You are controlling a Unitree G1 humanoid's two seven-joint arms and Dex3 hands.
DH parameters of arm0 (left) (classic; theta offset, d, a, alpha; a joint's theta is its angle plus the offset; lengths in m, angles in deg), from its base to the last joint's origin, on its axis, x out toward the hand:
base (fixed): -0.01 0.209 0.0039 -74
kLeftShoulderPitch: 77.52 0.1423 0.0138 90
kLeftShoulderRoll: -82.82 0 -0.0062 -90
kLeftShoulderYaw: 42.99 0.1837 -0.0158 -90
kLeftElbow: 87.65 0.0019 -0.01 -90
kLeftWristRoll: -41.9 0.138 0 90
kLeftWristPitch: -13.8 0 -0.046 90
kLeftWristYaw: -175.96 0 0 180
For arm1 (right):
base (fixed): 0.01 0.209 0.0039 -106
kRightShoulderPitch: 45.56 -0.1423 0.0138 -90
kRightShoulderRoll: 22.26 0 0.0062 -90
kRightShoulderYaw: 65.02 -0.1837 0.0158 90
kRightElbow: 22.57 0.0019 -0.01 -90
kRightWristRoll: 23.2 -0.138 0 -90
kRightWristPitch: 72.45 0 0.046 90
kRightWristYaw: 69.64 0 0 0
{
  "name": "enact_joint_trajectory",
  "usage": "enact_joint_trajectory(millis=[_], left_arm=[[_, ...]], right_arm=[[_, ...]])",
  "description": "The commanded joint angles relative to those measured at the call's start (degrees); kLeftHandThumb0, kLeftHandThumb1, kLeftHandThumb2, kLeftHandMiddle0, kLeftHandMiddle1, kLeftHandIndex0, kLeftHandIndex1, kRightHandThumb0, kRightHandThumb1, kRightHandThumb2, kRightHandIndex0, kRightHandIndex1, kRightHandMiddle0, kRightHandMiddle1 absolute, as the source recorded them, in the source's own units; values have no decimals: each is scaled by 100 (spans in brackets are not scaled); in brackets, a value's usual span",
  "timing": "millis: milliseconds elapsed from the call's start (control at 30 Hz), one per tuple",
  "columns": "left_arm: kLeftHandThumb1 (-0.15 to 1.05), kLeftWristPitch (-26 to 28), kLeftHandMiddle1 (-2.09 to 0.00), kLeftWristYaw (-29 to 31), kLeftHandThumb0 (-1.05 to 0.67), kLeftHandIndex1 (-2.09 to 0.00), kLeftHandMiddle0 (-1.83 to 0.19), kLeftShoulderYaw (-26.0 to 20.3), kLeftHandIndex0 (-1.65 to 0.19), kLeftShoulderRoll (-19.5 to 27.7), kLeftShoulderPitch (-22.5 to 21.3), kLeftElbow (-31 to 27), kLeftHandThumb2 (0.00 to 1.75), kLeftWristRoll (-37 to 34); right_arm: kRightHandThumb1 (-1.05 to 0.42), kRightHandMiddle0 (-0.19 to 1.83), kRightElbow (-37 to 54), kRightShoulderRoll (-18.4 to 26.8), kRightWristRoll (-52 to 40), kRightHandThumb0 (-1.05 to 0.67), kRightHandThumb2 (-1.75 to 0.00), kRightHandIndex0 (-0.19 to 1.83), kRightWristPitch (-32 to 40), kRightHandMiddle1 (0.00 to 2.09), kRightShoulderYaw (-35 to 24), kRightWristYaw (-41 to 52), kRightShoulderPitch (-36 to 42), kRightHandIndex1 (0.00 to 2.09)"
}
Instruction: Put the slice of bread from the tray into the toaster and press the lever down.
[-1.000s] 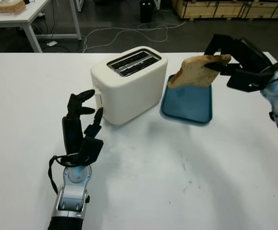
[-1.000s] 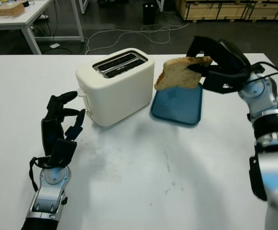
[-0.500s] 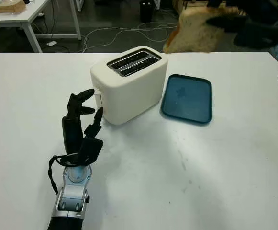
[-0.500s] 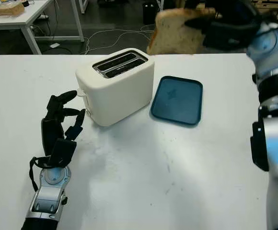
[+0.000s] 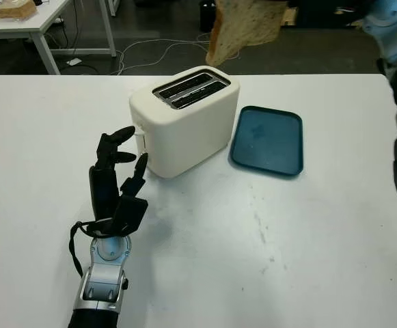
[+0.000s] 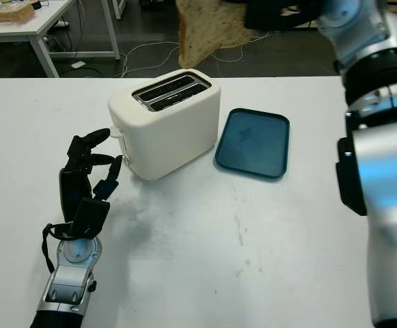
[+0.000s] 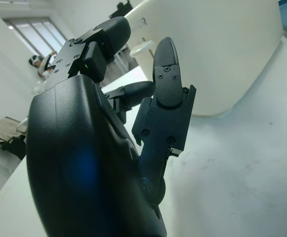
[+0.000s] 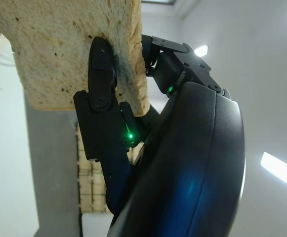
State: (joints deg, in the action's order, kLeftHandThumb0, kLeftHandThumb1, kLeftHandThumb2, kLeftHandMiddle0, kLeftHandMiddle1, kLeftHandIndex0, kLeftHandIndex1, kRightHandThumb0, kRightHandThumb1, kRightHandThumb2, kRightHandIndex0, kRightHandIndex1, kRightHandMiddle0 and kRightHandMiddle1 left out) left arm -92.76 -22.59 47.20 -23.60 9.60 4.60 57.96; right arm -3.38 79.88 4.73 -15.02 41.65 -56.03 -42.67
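There is one slice of bread (image 6: 208, 27). There is one toaster (image 5: 183, 119), white, with two slots in its top. There is one tray (image 5: 268, 140), blue. There is one white table (image 5: 266, 246) under them, and a second white table (image 5: 44, 20) stands at the far left with one tan object (image 5: 15, 9) on it. There are two robot hands: the left hand (image 5: 116, 181) and the right hand (image 6: 280, 10). One black bin (image 5: 210, 14) stands on the floor beyond.

Slice of bread (image 5: 242, 29): tan, tilted, airborne at top centre of frame, above the toaster. Toaster (image 5: 184, 121): cream, two empty slots, centre-left. Tray (image 5: 267, 141): blue, empty, just right of toaster.
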Motion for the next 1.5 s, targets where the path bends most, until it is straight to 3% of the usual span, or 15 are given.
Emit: enact_joint_trajectory(millis=[0,100,233,533,767,1100,1333,1467], left_arm=[[92,-18,-155,-22,-29,-81,-18,9,-26,-5,-17,-73,39,43],[92,8,-155,-26,-29,-80,-18,18,-26,-8,-14,-93,39,67],[92,2,-155,-24,-29,-80,-18,18,-26,-19,-9,-92,38,53],[92,-5,-154,-29,-30,-79,-19,14,-26,-31,0,-86,38,35],[92,-34,-154,-9,-31,-80,-17,23,-26,-27,-9,-57,37,19],[92,-47,-155,-2,-29,-81,-17,30,-26,-31,7,-50,37,2],[92,-57,-155,-13,-30,-81,-17,44,-25,-25,17,-29,37,25],[92,-86,-154,-12,-30,-80,-17,46,-25,-27,21,-18,37,13]], right_arm=[[-92,63,-52,-131,118,-44,-46,90,-54,165,113,-61,-167,175],[-92,65,-78,-306,187,-45,-46,83,50,146,221,0,-173,175],[-92,59,-137,-464,176,-42,-45,85,-45,173,252,36,-80,175],[-92,60,-272,-677,442,-45,-45,84,-65,175,570,-112,105,175],[-92,60,-364,-573,1353,-42,-43,83,-139,175,1314,-1134,168,175],[-92,64,-535,-516,1949,-39,-36,86,-93,162,1859,-2074,304,174],[-92,66,-606,-541,1893,-38,-38,85,-9,150,1906,-2106,356,172],[-92,60,-616,-598,1627,-41,-41,83,-48,164,1667,-1867,407,174]])
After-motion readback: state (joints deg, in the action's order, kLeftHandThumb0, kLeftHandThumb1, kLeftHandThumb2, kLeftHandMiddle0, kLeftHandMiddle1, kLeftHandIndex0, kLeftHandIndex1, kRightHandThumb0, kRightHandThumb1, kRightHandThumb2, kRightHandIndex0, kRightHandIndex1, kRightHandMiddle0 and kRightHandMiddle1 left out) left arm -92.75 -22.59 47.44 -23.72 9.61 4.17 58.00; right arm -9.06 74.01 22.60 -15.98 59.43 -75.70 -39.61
